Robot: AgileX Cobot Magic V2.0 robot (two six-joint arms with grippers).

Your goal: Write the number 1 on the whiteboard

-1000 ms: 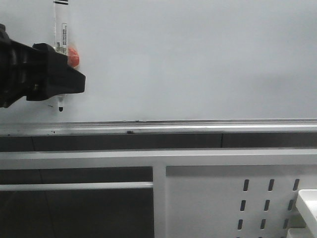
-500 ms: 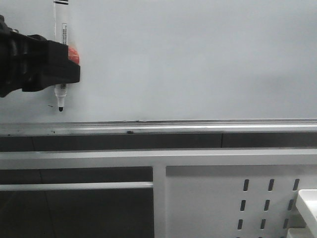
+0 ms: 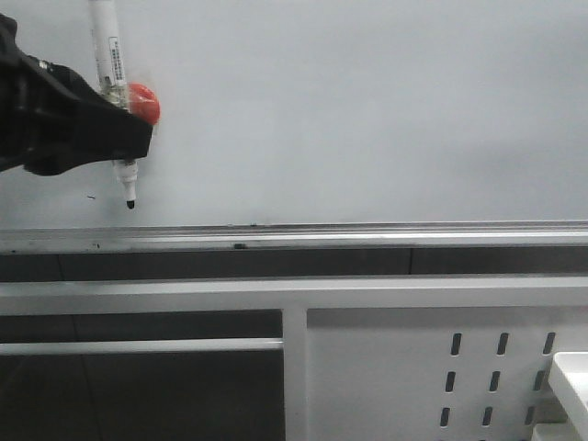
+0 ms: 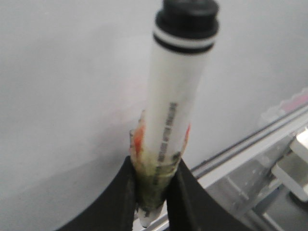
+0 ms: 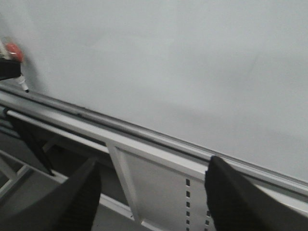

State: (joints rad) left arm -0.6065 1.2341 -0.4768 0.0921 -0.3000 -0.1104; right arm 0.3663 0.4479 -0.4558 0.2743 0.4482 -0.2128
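The whiteboard (image 3: 367,110) fills the upper half of the front view, pale and glossy. At its far left, my left gripper (image 3: 122,129) is shut on a white marker (image 3: 111,60) that has a black tip (image 3: 130,202). The marker leans with its top to the left, and its tip is low on the board, just above the ledge. In the left wrist view the marker (image 4: 175,96) stands up from between the black fingers (image 4: 120,202). My right gripper (image 5: 154,197) hangs open and holds nothing. The number 1 is out of view; only a tiny black speck (image 3: 92,196) sits beside the tip.
A silver ledge (image 3: 322,234) runs along the whiteboard's lower edge. Below it is a white perforated metal frame (image 3: 413,358). A white object's corner (image 3: 571,377) pokes in at the bottom right. A red-orange blob (image 3: 143,101) sits beside the marker at the left gripper.
The left gripper has risen a little and turned, so the marker now leans. Its tip has shifted slightly right, still low on the board.
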